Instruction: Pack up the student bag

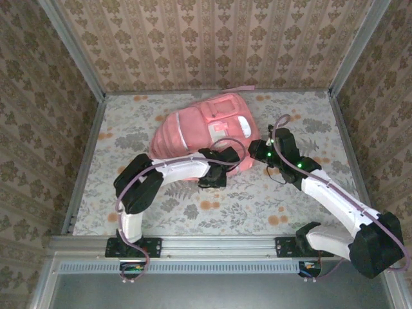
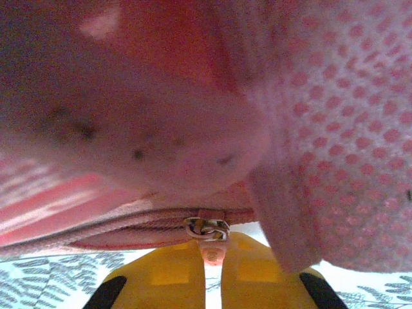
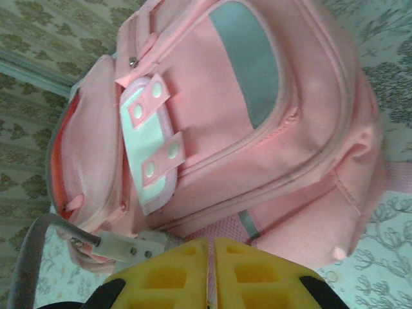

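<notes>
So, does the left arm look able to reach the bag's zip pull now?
Likely yes: the left gripper is shut right at the zip pull of the student bag, nothing between.

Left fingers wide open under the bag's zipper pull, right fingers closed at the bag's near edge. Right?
No. The left fingers are closed, pinching the zipper pull of the student bag; the left wrist view shows it. The right fingers are slightly open beside the bag, not closed at its near edge.

The top camera looks steeply down over the whole worktop (image 1: 257,206), while both wrist cameras show the same pink backpack (image 1: 206,125), only the left one from close up.
</notes>
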Controlling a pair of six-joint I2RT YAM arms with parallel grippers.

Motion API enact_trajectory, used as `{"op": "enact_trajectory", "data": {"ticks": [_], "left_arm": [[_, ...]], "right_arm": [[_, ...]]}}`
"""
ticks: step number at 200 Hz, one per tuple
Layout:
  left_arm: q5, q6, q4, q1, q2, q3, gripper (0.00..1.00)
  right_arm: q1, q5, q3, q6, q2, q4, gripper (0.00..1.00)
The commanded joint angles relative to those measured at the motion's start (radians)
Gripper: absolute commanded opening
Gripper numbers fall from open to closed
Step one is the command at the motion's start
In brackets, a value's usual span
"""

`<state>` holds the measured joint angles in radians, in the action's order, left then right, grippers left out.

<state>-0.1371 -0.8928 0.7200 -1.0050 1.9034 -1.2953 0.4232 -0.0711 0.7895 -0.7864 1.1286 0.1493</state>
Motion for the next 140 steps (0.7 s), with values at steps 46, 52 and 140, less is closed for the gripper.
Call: {"op": "enact_trajectory", "data": {"ticks": [46,52,140], "left_arm": [[-0.058,0.106,-0.022,0.021,-0.140,0.147,0.00],[-0.061,0.110,-0.023,0.022,-0.151,0.155,0.00],[0.018,0.196,-0.169,0.023,-0.237,0.223,0.00]], "right_arm": [[0.013,-0.112,-0.056,0.002,0.002,-0.014,0.22],[0.024,-0.102,-0.070,-0.032,0.000,-0.005,0.25],[0.205,-0.030,-0.234,-0.637,0.105,-0.271,0.56]]}}
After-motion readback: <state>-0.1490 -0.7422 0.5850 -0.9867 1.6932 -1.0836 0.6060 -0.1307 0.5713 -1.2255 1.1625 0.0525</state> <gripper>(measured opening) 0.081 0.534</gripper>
